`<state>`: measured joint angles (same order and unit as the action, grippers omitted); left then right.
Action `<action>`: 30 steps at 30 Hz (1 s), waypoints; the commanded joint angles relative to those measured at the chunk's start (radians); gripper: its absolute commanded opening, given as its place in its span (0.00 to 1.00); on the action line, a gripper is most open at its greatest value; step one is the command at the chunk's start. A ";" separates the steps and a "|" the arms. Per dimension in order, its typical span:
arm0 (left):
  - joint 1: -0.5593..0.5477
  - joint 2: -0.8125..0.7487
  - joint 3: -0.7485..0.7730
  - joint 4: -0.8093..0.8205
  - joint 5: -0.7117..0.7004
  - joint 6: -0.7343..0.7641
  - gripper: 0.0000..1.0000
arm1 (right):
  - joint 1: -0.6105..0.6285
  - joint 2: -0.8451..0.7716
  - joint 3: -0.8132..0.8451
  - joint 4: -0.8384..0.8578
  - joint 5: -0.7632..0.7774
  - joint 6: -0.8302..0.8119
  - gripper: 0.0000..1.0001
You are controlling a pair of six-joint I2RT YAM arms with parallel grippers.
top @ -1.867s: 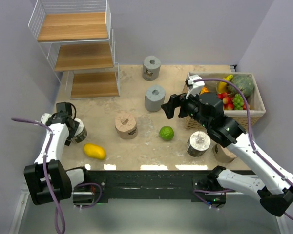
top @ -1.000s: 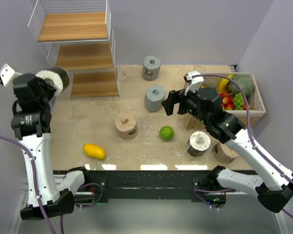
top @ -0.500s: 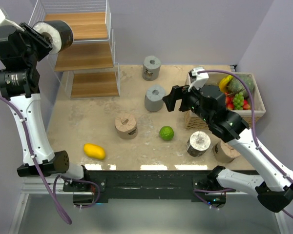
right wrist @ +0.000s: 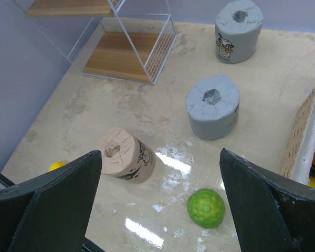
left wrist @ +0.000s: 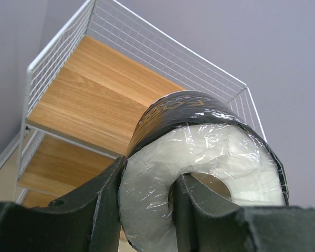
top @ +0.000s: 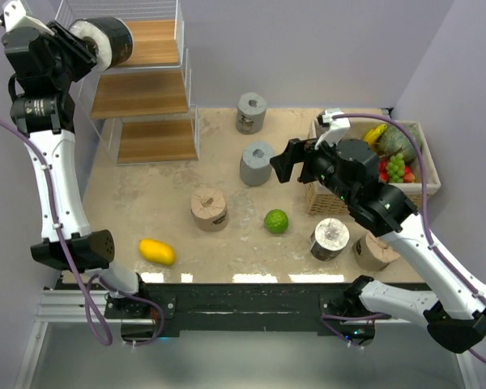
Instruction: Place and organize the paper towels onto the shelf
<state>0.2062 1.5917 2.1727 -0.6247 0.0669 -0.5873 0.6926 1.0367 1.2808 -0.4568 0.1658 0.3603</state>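
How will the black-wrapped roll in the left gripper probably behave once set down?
The black-wrapped roll is probably slippery: glossy film covers it. Likely light: the left gripper holds it by one wall. On its side it may roll.

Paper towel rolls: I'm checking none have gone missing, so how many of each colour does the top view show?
Black-wrapped rolls: 2
Grey rolls: 2
Tan rolls: 2
Total: 6

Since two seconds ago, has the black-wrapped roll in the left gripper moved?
Yes. The black-wrapped roll, held by the left gripper, rose from the left edge of the table up and away to the top board of the shelf.
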 commanded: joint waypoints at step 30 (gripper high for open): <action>-0.136 0.182 0.156 0.229 -0.036 0.000 0.69 | 0.001 0.003 0.075 -0.022 0.020 -0.014 0.98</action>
<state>0.0776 1.7679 2.2829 -0.4835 0.0219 -0.5835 0.6926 1.0473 1.3197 -0.4812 0.1665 0.3580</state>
